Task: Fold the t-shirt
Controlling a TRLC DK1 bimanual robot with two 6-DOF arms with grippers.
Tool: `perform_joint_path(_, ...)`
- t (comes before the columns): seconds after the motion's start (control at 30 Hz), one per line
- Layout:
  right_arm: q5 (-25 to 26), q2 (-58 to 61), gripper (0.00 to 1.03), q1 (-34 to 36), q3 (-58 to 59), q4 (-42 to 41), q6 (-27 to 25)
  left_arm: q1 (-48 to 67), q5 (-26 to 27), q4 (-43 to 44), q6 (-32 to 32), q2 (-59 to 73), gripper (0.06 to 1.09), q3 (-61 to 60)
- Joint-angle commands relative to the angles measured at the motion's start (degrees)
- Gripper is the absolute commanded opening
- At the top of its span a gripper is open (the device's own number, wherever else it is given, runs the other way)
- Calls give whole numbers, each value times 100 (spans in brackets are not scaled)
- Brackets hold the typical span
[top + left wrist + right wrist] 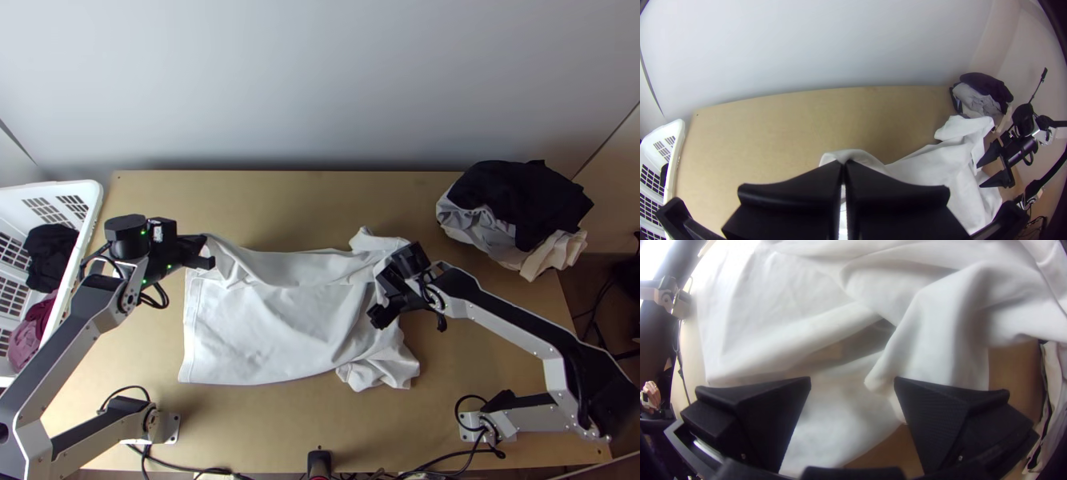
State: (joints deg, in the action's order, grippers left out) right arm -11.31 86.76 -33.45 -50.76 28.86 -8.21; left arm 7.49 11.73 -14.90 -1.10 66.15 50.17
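Note:
A white t-shirt [272, 328] lies across the middle of the table, fairly flat at the left, folded over and wrinkled along its far side and bunched at the right. My left gripper [206, 253] is at its far left corner; in the left wrist view the left gripper [843, 165] is shut on the raised cloth of the t-shirt [924, 166]. Over the shirt's right part is my right gripper [379, 299]. In the right wrist view the right gripper [852, 382] stands open above the t-shirt [818, 329], a fold of cloth rising between its fingers.
A pile of dark, grey and cream clothes [520, 208] sits at the table's far right. Beside the left edge stands a white basket [94, 210] with dark and pink clothes. Bare wood [320, 204] stretches behind the shirt.

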Motion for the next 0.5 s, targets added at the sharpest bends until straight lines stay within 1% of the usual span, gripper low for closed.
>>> perform_joint_path(0.0,156,262,87,137,-57,-170,-41,-45,-12,-31,58,3,9,45)
perform_joint_path(0.07,217,262,87,199,-48,-179,-58,-37,-4,-31,58,3,9,36)
perform_joint_path(0.1,261,271,83,243,-39,-197,-67,-28,-4,-31,49,3,9,36)
perform_joint_path(0.13,279,280,72,304,-39,-241,-67,-19,-4,-31,49,3,9,36)
perform_joint_path(0.2,323,289,47,375,-57,-276,-67,-10,-4,-31,49,3,9,36)
perform_joint_path(0.33,358,174,11,401,-39,-329,-181,-19,-12,-66,58,-23,9,63)
perform_joint_path(0.37,358,122,6,401,-48,-337,-225,-19,-12,-84,58,-32,9,72)
perform_joint_path(0.4,358,60,3,410,-48,-337,-243,-19,-12,-84,58,-50,9,80)
perform_joint_path(0.47,358,-124,3,418,-65,-337,-243,-28,-12,-110,58,-76,9,107)
